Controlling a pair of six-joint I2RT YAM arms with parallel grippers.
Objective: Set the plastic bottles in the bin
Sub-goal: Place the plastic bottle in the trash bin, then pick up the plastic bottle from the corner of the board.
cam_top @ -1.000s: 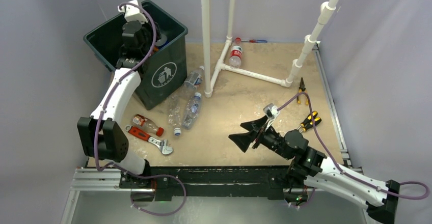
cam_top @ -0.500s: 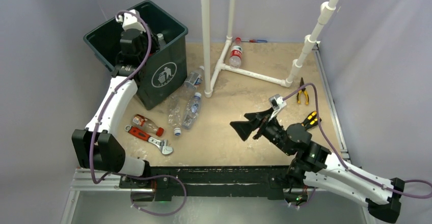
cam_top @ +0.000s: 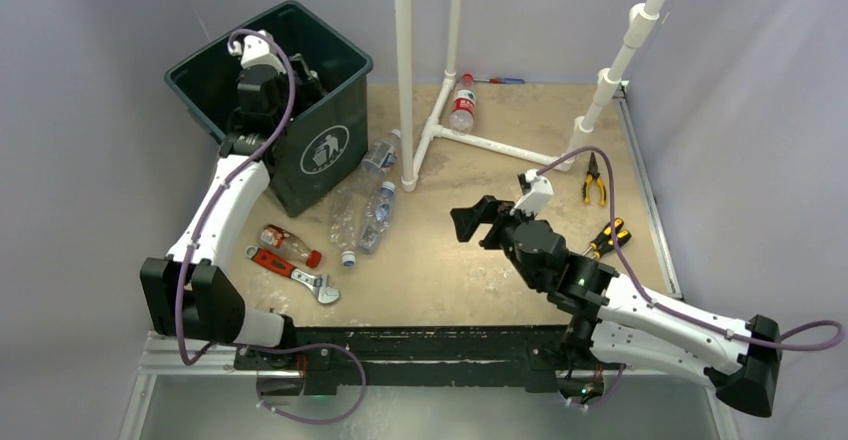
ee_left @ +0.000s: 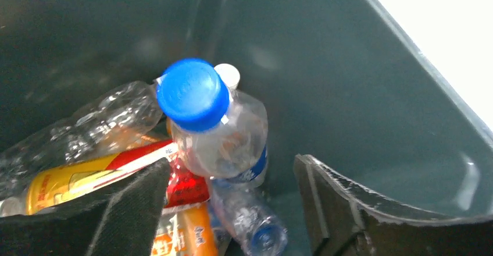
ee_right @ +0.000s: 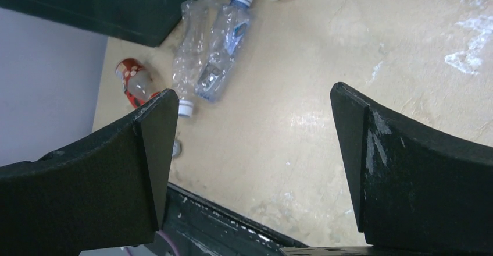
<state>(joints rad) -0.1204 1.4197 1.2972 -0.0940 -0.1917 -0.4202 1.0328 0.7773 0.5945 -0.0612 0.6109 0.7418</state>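
Since earlier frame, left gripper (ee_left: 231,164) shifting slightly, right gripper (cam_top: 478,222) swinging forward. Left gripper gaping wide inside bin (cam_top: 330,150), blue-capped bottle (ee_left: 221,134) lying loose on pile (ee_left: 87,180) beneath. More bottles (cam_top: 378,215) lying on desk (cam_top: 450,290) beside bin. Right gripper hovering over desk, spread wide.

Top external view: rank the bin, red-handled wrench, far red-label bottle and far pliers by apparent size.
Largest: bin
Next: red-handled wrench
Last: far red-label bottle and far pliers, alike in length; bottle bulkier.
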